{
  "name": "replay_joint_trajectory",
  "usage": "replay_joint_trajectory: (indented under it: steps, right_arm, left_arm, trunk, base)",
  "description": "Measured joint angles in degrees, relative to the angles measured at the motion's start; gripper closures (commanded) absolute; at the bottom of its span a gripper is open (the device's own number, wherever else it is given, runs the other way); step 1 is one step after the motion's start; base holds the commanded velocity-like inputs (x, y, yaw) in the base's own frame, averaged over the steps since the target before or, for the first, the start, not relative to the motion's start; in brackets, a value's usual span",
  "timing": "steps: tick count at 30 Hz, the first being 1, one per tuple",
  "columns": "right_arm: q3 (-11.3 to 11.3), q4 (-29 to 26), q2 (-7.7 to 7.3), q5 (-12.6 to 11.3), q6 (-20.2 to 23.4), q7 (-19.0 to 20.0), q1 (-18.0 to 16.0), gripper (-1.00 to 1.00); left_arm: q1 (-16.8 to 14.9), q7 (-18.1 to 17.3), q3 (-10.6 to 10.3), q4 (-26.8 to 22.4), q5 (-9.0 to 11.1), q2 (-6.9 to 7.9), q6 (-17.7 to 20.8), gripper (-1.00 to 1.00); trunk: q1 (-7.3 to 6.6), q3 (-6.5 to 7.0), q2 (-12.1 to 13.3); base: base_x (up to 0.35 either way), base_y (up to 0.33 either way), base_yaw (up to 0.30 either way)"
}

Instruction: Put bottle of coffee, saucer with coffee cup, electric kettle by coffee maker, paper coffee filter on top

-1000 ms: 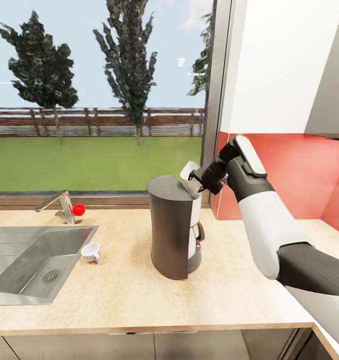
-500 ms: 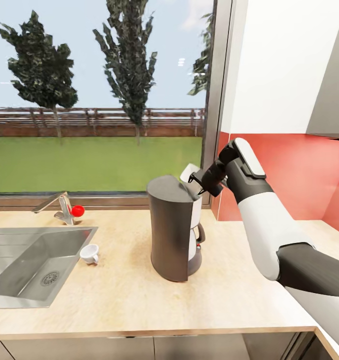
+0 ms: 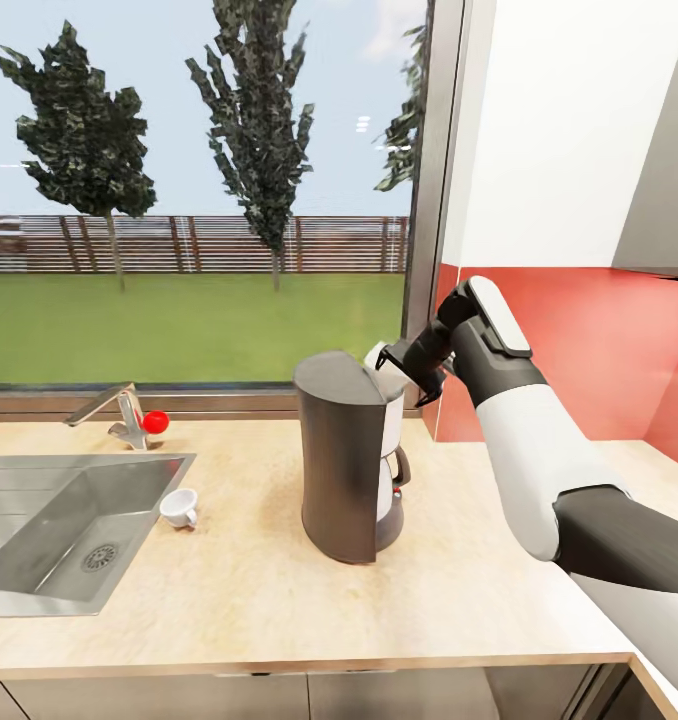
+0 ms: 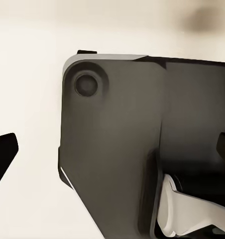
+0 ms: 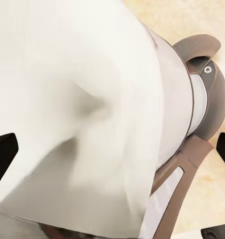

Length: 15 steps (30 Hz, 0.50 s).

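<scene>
A pale wood-grain countertop (image 3: 279, 600) fills the near part of the head view. Set into it toward the robot's left is a steel sink (image 3: 49, 520). A small white coffee cup (image 3: 181, 506) stands upright on the counter, touching the sink's right rim.

Near the middle of the counter stands the coffee maker (image 3: 347, 455), upright: a tall dark grey body with a flat sloping top, a white inner column and a glass carafe tucked low on its right side.

The right arm reaches in from the right, white forearm and dark wrist bent toward the machine. The right gripper (image 3: 404, 362) hovers just above and behind the machine's top right edge. A white paper coffee filter (image 3: 376, 355) shows as a small pale wedge at the fingertips, right over the machine's top. In the right wrist view the filter (image 5: 77, 114) spreads wide and creased between the two dark fingers, which sit far apart, with the coffee maker (image 5: 192, 129) directly beyond it. I cannot tell whether the fingers touch the paper.

In the left wrist view the left gripper's dark fingertips sit wide apart, with a dark panel beyond them.

Farther back, a faucet (image 3: 119, 412) with a red knob stands by the window sill. Beyond the glass lie grass, a fence and trees.
</scene>
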Motion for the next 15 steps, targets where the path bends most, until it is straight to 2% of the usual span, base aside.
replay_joint_trajectory:
  steps: [15]
  right_arm:
    - [0.0,0.0,0.04,0.0,0.0,0.0,0.0,-1.00]
  left_arm:
    - [0.0,0.0,0.0,0.0,0.0,0.00,0.0,-1.00]
  trunk:
    - [0.00,0.00,0.0]
  base:
    - [0.000,0.000,0.000]
